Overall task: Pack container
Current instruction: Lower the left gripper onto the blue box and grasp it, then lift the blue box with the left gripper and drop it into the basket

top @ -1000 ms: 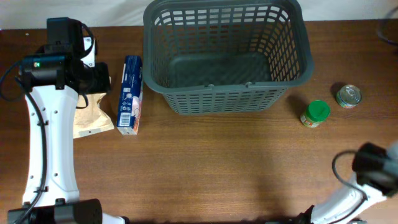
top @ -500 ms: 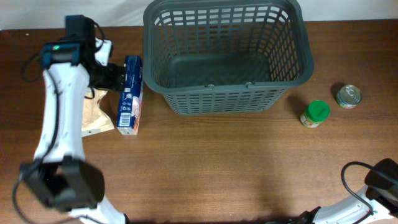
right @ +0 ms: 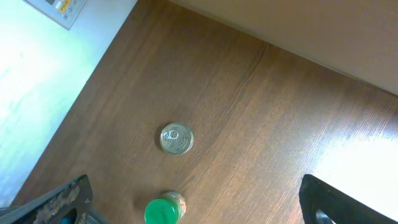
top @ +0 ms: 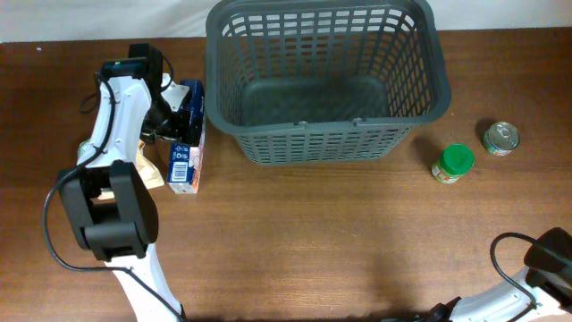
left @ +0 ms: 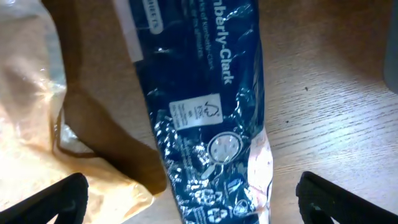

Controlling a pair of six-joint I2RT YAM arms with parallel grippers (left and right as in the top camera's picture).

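Your left end effector (left: 193,202) is released: in the left wrist view its two dark fingertips (left: 53,199) sit at the bottom corners, spread wide, with nothing clamped between them. It hangs directly over the blue packet (left: 211,112), a long glossy wrapper with white print that lies flat on the worktop (top: 313,233). From overhead, you can see the end effector over the middle of that packet, just left of the container (top: 322,143). The container, a large dark grey slotted basket, stands upright at the far middle of the worktop, and the blue packet lies lengthwise just beside its left wall. A tan pouch (left: 31,106) lies against the packet's left side, partly hidden under the arm when seen from above. Your right end effector (right: 196,208) is also released, its fingertips wide apart at the lower corners of the right wrist view, high above the worktop. Below it you can see a tin can (right: 176,138) and a green-lidded jar (right: 163,210), near each other, both standing to the right of the container.
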